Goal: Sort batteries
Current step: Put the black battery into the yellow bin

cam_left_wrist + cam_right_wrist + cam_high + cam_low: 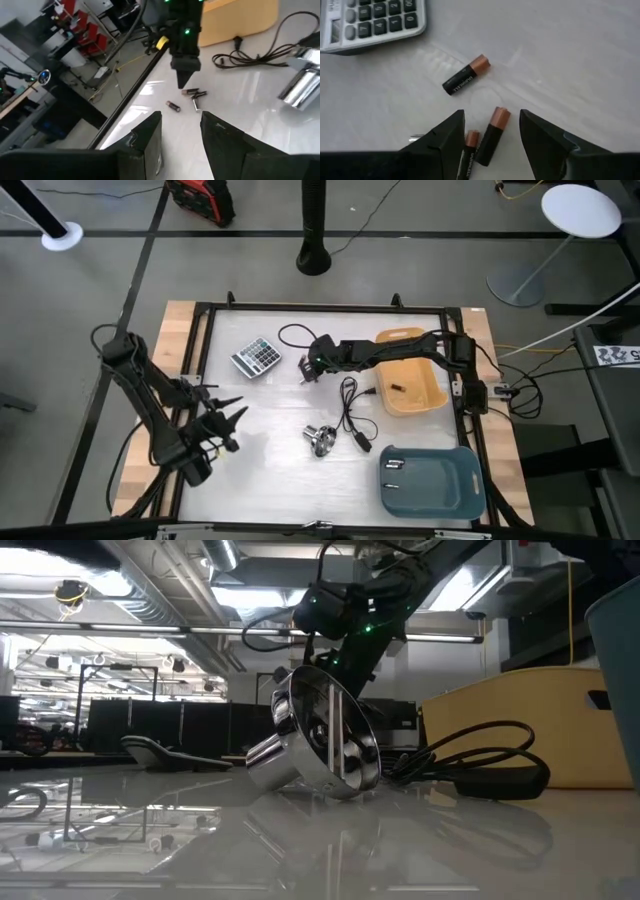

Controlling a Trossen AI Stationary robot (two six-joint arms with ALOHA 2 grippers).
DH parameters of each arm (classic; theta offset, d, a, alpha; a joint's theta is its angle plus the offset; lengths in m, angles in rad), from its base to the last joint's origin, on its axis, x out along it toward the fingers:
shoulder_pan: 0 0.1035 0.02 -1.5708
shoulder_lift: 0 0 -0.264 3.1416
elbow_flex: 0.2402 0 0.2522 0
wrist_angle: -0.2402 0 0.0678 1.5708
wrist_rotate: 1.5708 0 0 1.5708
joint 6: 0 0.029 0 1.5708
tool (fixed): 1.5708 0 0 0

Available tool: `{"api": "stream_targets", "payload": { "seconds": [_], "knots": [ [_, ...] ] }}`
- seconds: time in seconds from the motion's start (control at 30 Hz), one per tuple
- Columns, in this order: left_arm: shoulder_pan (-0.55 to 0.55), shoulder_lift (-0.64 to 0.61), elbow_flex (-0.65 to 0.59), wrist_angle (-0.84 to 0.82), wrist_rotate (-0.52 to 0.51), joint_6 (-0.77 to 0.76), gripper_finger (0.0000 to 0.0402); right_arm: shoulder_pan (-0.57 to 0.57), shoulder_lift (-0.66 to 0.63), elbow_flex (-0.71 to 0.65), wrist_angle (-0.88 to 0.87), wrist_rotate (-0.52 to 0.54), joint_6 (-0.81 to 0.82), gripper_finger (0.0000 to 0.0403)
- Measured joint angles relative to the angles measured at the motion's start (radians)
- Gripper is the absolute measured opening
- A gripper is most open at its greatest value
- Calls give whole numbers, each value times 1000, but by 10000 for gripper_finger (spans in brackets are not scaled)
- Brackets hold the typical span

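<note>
Three copper-topped dark batteries lie on the white table by the calculator (256,357). In the right wrist view one battery (466,75) lies apart, and two batteries (491,136) lie side by side between the fingers of my right gripper (491,120). That gripper is open and hovers over them (306,370), touching nothing that I can see. The left wrist view shows the same batteries (193,93) under my right gripper (181,82). My left gripper (232,420) is moving, partly open, near the table's left side. One battery (397,388) lies in the yellow bin (432,402), and small batteries (392,466) lie in the blue bin (470,480).
A shiny round metal knob (322,439) lies tipped on the table's middle, large in the low view (320,740). A black cable (350,408) runs between it and the yellow bin. The calculator (370,22) lies just beyond the batteries. The black frame rail (200,370) borders the table.
</note>
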Motion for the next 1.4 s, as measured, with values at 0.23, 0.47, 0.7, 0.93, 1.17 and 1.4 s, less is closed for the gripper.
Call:
{"api": "stream_targets", "payload": {
  "seconds": [0.23,0.47,0.7,0.93,1.17,1.4],
  "knots": [
    [0,-53,-136,14,-2,-98,128,1,12,0,-6,-16,82,188],
    [0,-59,-181,17,-2,-114,128,1,72,3,-3,-52,152,188],
    [0,-59,-196,17,-2,-112,128,2,90,5,-11,-15,172,167],
    [0,-59,-211,17,-2,-105,128,1,92,2,-26,2,148,71],
    [0,-58,-211,17,-2,-90,128,1,93,2,-14,2,118,15],
    [0,-58,-211,17,-2,-93,128,1,84,2,-14,7,92,40]
  ]
}}
